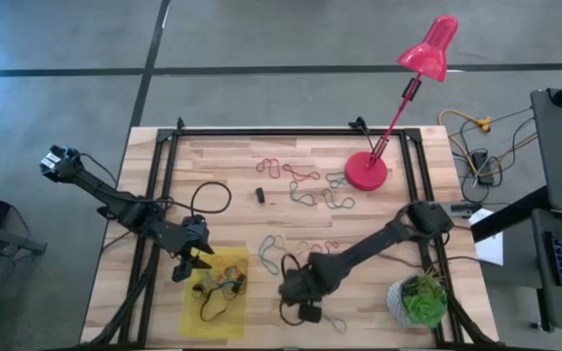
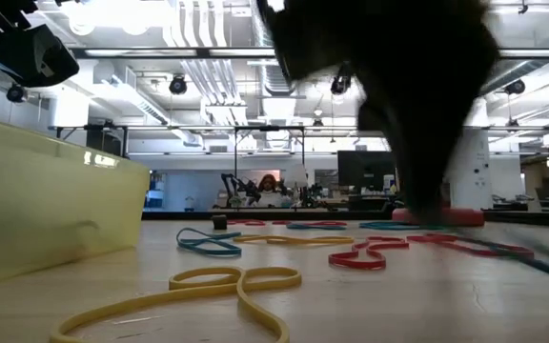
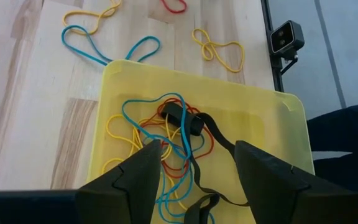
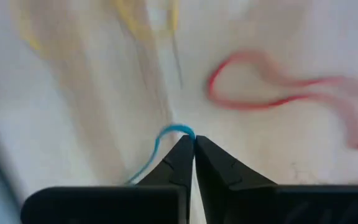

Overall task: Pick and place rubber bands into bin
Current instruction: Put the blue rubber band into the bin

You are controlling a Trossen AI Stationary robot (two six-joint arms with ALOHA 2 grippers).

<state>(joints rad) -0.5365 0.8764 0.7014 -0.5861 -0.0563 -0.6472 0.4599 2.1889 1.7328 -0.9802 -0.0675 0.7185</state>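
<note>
Rubber bands in red, yellow, blue and green lie loose on the wooden table, one group (image 1: pixel 305 185) at the far middle and another (image 1: pixel 301 252) nearer. The yellow bin (image 1: pixel 191 317) sits at the near left and holds several bands (image 3: pixel 166 146). My left gripper (image 3: pixel 196 163) hangs open above the bin (image 3: pixel 253 109), its fingers empty. My right gripper (image 1: pixel 294 285) points down over the near middle of the table, to the right of the bin, shut on a blue rubber band (image 4: pixel 169 132). In the low view it is a dark blur (image 2: pixel 417 114). My right gripper pinches a blue rubber band between its two fingertips, coming from above and pointing down. A small arc of the band (image 4: pixel 178 129) stands out past the tips, and one strand (image 4: pixel 146 163) trails off beside a finger. Blur hides whether the band's far end still rests on the table.
A red desk lamp (image 1: pixel 367 171) stands at the far right and a potted plant (image 1: pixel 420 300) at the near right. A black cable loop (image 1: pixel 213 197) and a small dark block (image 1: pixel 260 193) lie at the far left. A small camera (image 1: pixel 310 314) sits near the front edge.
</note>
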